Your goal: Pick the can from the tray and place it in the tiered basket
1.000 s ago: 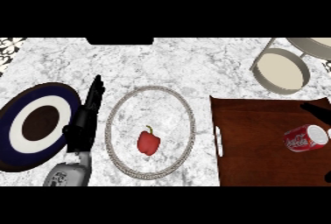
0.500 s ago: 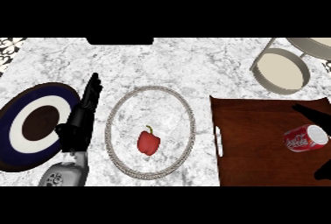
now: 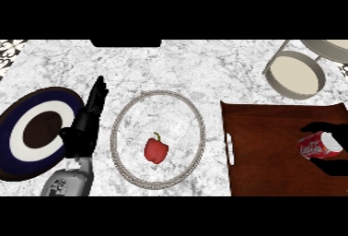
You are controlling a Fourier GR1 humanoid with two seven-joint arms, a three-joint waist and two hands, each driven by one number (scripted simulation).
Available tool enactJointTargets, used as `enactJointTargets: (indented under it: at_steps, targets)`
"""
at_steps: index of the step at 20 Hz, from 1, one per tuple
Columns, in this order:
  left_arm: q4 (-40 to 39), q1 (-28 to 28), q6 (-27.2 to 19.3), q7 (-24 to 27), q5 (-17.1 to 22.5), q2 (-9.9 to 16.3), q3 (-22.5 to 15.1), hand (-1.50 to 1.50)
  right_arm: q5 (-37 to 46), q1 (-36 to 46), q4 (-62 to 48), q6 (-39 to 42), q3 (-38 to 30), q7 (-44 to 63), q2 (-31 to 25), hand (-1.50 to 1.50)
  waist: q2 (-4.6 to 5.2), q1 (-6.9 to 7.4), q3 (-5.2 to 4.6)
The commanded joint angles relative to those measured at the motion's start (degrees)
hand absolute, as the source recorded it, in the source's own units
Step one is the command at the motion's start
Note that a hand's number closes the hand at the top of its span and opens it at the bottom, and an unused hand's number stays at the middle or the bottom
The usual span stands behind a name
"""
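can [image 3: 318, 146] standing upright

The counter [image 3: 204, 69] carried one red can [image 3: 318, 146], one brown tray [image 3: 272, 152], one tiered basket [image 3: 293, 74], two plates [image 3: 37, 133] [image 3: 129, 120], and one red pepper [image 3: 155, 150].

A red pepper [image 3: 155, 150] is being held within a clear plate [image 3: 122, 159]; a dark-blue plate [image 3: 17, 115] is lying left, on the marble surface [image 3: 197, 69].
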State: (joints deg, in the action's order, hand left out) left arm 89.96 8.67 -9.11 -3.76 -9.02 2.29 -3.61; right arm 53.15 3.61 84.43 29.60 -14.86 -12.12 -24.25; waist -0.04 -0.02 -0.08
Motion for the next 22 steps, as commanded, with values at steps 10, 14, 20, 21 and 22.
enactJointTargets:
  at_steps: [10,14,20,21,22]
  targets:
    - [0.17,-0.28,-0.17,0.00,-0.90,-1.21,-1.52,0.00,24.34,3.31,3.28,-1.32,20.82,14.07,3.01,1.50,0.26,1.74,-0.08]
    - [-1.62,2.27,-0.37,-0.05,-0.53,-0.70,0.51,0.00,26.56,9.47,-2.16,-0.39,21.51,17.63,6.19,1.50,0.15,0.39,0.07]
    - [0.14,-2.28,2.69,2.04,1.85,1.42,2.03,0.00,25.71,11.21,5.43,-0.42,17.54,21.58,7.64,1.50,-0.02,0.12,0.06]
    - [0.06,-0.65,1.62,0.31,0.96,0.85,1.79,0.00,25.48,11.89,7.69,1.37,16.92,22.86,7.83,1.50,-0.04,0.01,0.06]
    - [-0.99,1.43,-0.17,-0.16,-0.75,-0.84,0.39,0.00,26.05,13.62,8.42,1.86,17.17,25.33,9.59,1.50,-0.03,-0.06,0.06]
